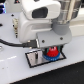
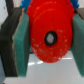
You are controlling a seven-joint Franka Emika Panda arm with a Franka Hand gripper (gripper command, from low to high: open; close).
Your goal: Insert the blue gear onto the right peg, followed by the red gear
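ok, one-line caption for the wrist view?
Wrist view: tool shut on the red gear, teal pads gripping both sides, bore facing the camera.

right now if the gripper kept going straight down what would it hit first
Probably the blue gear, lying on the plate right under the red gear that the gripper holds; the red gear would touch before the gripper. Depth is unclear.

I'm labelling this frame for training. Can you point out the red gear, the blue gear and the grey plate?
red gear point(image 2: 50, 37): wrist view, on its flat face beside the centre hole.
blue gear point(image 1: 48, 58): exterior view, on its toothed edge below the red gear.
grey plate point(image 1: 35, 59): exterior view, on its bare surface.
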